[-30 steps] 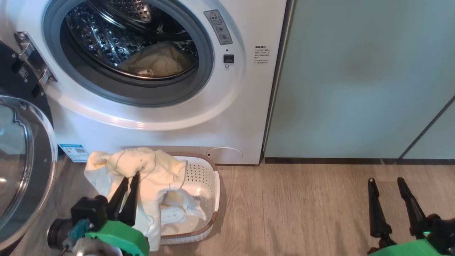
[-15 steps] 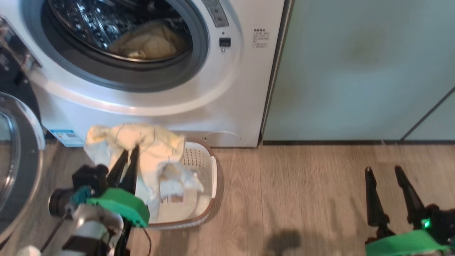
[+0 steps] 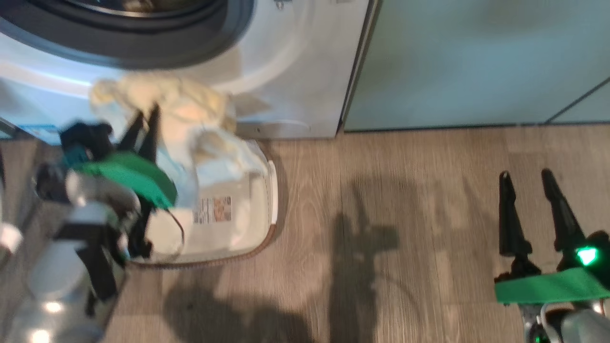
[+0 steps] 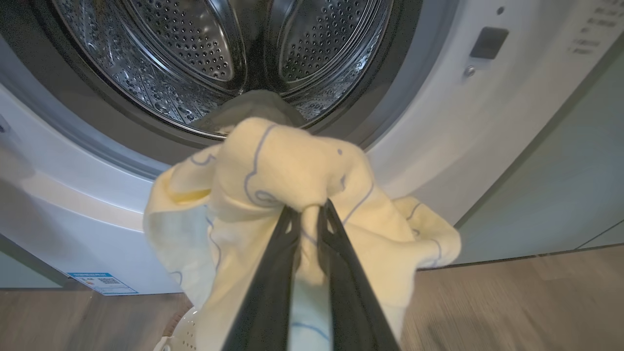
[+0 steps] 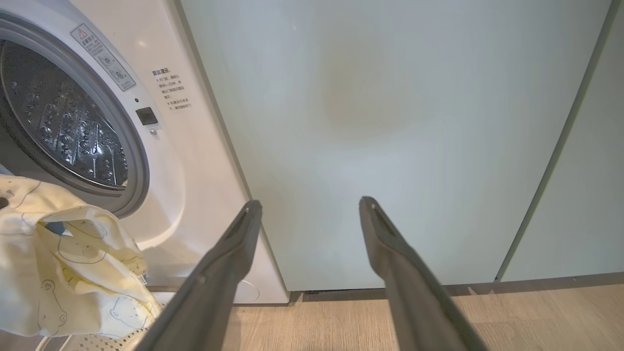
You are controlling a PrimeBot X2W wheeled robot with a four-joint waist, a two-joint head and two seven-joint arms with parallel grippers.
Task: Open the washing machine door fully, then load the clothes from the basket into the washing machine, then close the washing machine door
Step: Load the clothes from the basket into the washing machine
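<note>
Moved: clothes (image 4: 292, 161) hang higher, nearer washing machine (image 4: 438, 122) | left pincer (image 4: 308, 209) clamps bunched fold | right pincer (image 5: 310, 201) agape | likely light, limp, trailing.

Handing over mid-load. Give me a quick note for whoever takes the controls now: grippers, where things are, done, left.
Left gripper: shut on a pale yellow soft garment with blue printed outlines, held before the large white front-loading washing machine, near the lower edge of its grey-ringed opening.
Right gripper: open, empty, off to the right.
Small cream-white plastic basket with brown rim: on the floor at the machine's foot; the garment's lower end hangs over it.
Done: opening uncovered; one cream garment lies in the metal drum.
Left: load the held garment, check the basket for more, close the door.
</note>
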